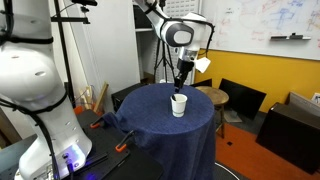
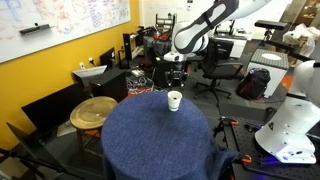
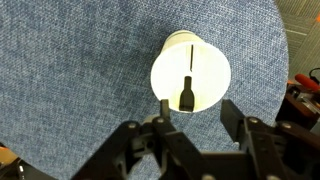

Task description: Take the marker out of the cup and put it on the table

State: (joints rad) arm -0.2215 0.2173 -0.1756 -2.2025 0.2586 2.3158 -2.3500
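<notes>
While above the cup (image 3: 212, 72) on the table (image 3: 70, 60), gripper (image 3: 196, 106) part open; marker (image 3: 187, 88) inside.

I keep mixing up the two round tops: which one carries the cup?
The table draped in navy cloth carries the white cup; the smaller brown wooden stool stands beside it, lower.
</notes>
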